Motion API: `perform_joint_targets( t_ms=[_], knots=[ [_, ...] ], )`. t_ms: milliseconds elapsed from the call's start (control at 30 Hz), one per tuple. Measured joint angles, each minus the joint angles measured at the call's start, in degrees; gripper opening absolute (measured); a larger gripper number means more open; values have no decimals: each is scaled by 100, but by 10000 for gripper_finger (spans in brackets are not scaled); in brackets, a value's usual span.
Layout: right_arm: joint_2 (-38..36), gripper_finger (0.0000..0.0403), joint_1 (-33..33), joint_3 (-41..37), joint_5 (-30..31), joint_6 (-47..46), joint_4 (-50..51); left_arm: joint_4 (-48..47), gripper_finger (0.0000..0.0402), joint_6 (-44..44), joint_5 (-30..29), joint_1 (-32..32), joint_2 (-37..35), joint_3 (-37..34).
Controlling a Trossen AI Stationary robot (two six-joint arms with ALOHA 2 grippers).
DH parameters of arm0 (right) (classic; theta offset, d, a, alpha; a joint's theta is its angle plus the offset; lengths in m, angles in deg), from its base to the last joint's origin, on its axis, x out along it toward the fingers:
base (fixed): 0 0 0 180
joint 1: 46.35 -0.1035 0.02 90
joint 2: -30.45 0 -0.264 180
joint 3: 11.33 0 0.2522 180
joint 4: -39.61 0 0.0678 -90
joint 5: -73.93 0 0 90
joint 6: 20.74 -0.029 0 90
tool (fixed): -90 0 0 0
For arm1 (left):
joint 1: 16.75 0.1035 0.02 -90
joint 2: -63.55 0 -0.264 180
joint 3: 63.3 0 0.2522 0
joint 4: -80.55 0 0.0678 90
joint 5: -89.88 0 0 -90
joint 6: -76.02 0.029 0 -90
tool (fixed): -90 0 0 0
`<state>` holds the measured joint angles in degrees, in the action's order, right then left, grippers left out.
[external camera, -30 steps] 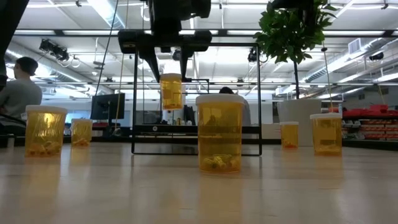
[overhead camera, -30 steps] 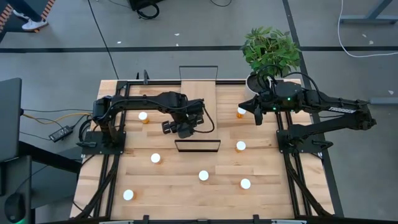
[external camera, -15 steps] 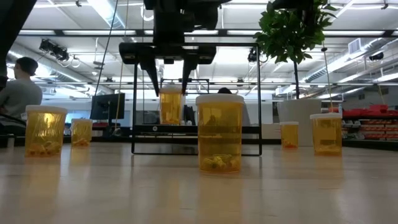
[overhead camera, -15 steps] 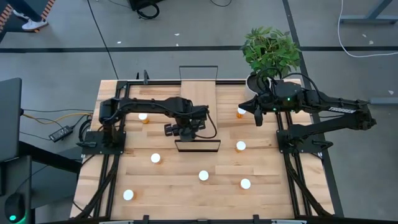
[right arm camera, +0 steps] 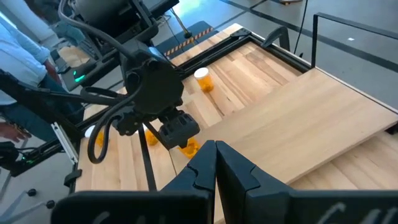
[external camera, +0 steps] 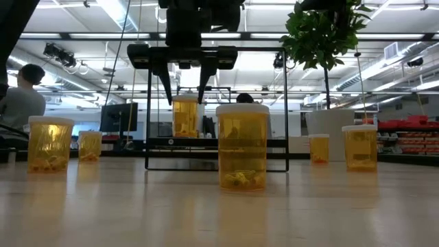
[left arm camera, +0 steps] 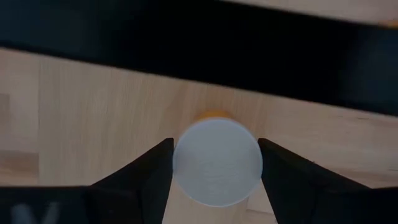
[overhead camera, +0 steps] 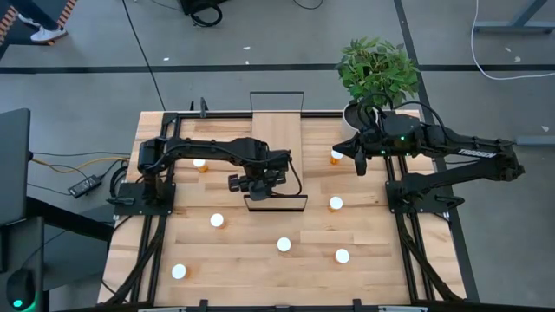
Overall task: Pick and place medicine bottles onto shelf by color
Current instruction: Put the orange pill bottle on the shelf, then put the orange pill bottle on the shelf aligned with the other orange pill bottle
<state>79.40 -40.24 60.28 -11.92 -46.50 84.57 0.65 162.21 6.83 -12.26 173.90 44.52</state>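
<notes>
**High view.** Left gripper over the near end of the shelf, hiding the bottle beneath it. Seven white caps countable on the table around the shelf – one to its left, two to its right, four in front of it. One shelf, two arms. Right gripper parked well to the right of the shelf, next to the plant pot and just beside one of the right-hand bottles.

**Low view.** Six amber bottles visible. One of them, the shelf bottle, upright inside the shelf's black frame, directly below the left gripper. Fingers apart, one on each side of the cap, with no squeeze evident.

**Left wrist view.** Round cap of the same bottle centred between the two dark fingers, long axis pointing straight up toward the wrist. Probably set down already – next move likely a straight lift clear of the cap without tipping it.

**Right wrist view.** Right gripper's fingers pressed together, holding nothing. Left arm much the nearer to the shelf.

Total by inference: eight bottles, seven on the table and one on the shelf.
</notes>
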Motion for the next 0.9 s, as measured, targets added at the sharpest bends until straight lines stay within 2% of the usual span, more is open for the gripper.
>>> perform_joint_targets(
  t_ms=[633,900],
  knots=[
    [0,16,0,0,1,-107,0,43,276,-31,-40,20,-7,0],
    [0,16,-1,0,1,-108,0,144,277,-815,-179,20,-9,0]
  ],
)
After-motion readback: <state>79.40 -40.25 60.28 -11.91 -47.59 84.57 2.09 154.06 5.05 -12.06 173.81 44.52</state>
